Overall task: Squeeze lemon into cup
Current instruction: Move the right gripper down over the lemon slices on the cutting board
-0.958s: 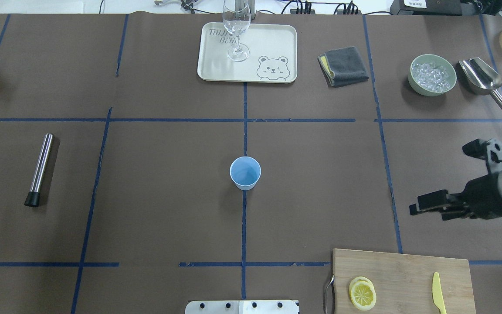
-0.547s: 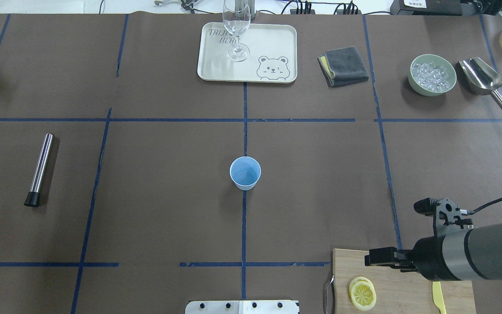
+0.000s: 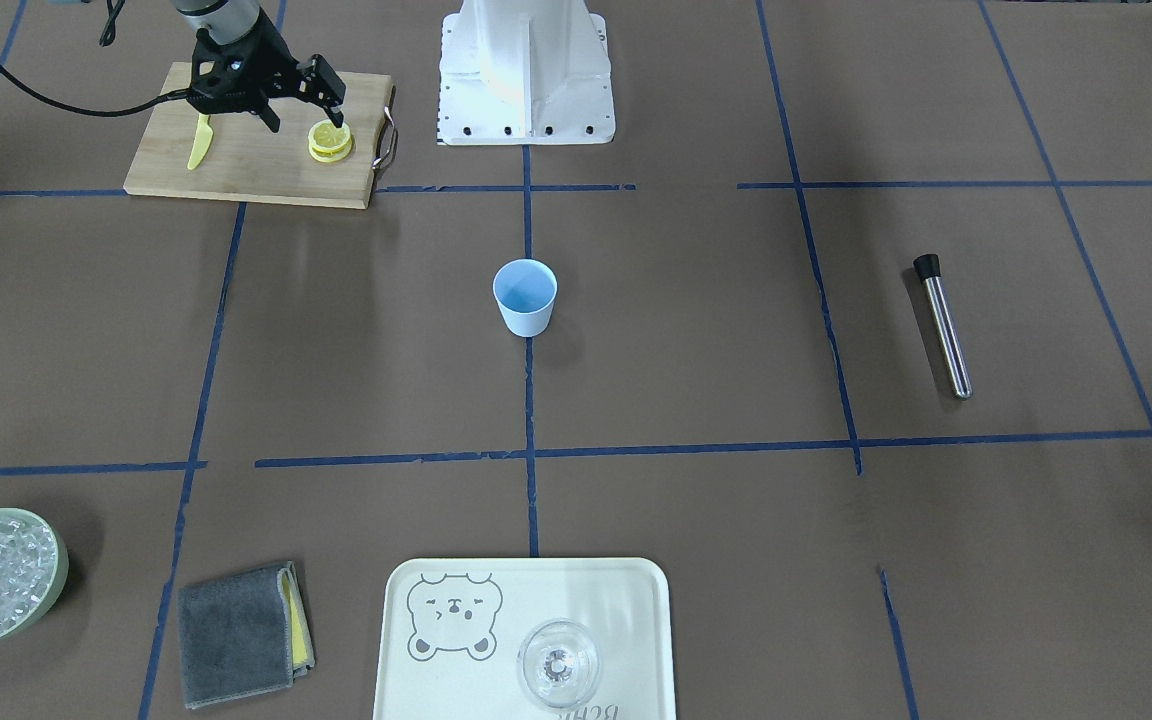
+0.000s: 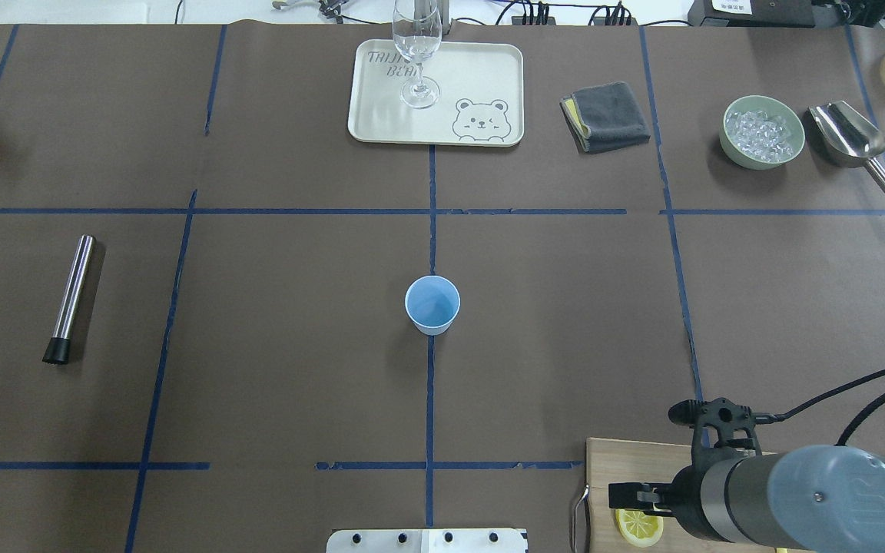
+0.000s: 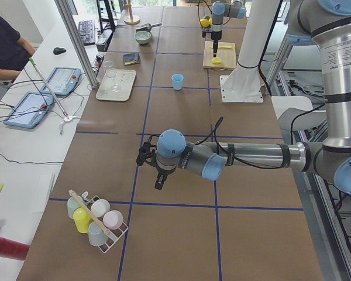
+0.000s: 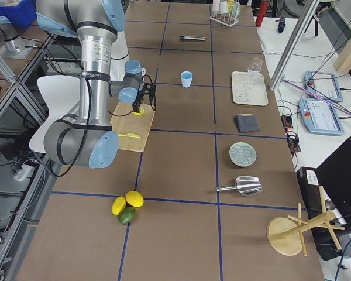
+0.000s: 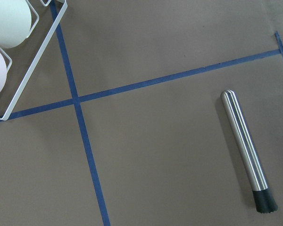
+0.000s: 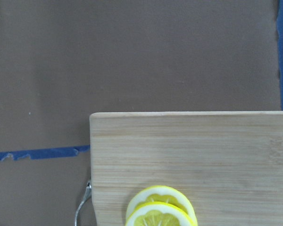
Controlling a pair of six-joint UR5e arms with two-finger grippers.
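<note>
Two thin lemon slices (image 4: 637,528) lie stacked on the wooden cutting board (image 4: 627,461) at the near right; they also show in the right wrist view (image 8: 160,209) and the front view (image 3: 330,140). The light-blue cup (image 4: 432,304) stands upright at the table's middle, seen also from the front (image 3: 524,296). My right gripper (image 3: 308,122) hovers just over the slices with its jaws apart and empty; from overhead (image 4: 634,495) the arm covers part of the board. My left gripper (image 5: 158,175) hangs over the table's left end, open and empty.
A yellow knife (image 3: 199,140) lies on the board. A steel muddler (image 4: 70,298) lies at the left. At the back are a tray (image 4: 488,69) with a wine glass (image 4: 416,46), a grey cloth (image 4: 606,117), an ice bowl (image 4: 763,131) and a scoop (image 4: 853,142).
My right arm has swung from the table's right side toward the near edge and now sits over the cutting board, above the lemon slices. Nothing else moved.
</note>
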